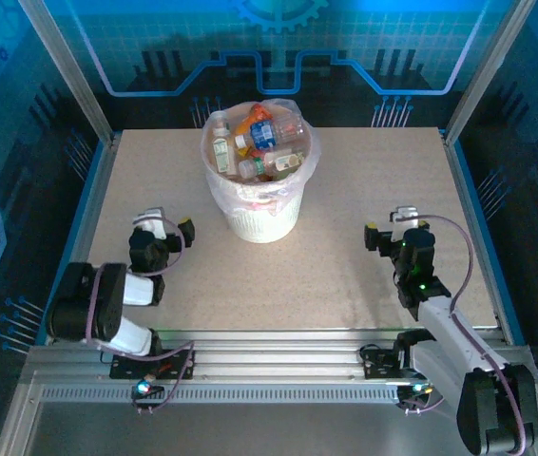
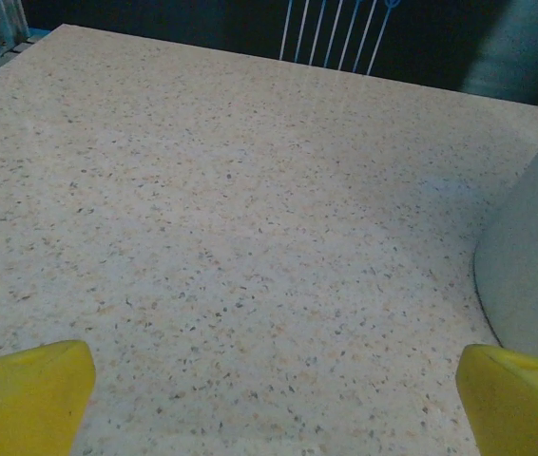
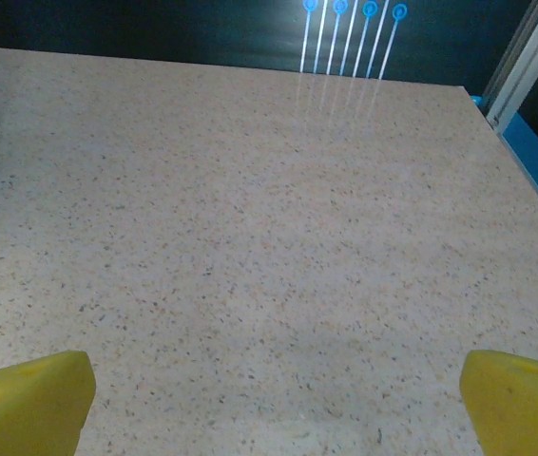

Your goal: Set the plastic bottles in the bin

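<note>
Standing toward the far middle of the tabletop (image 1: 374,180), the bin (image 1: 261,217) is a round white bucket lined with a clear bag (image 1: 299,180) that folds out over its rim. The plastic bottles (image 1: 259,142) lie piled inside it, filling it close to the top; red, orange, blue and white labels and caps show among them, though the exact count cannot be made out.

Both arms sit low at the near edge, one on each side of the bin and well apart from it. In the top view, the left end effector (image 1: 169,224) rests near the bin's left side, with its jaws spread wide and nothing held between them. The right end effector (image 1: 390,226) sits farther off to the right, likewise spread wide and holding nothing.

From the left wrist, the left end effector (image 2: 269,408) shows its yellow fingertips (image 2: 24,394) at the two bottom corners with bare speckled tabletop between, and the bin's pale wall (image 2: 535,275) rises at the right edge. From the right wrist, the right end effector (image 3: 269,408) shows the same wide spread of yellow fingertips (image 3: 521,404) over bare speckled surface.
</note>
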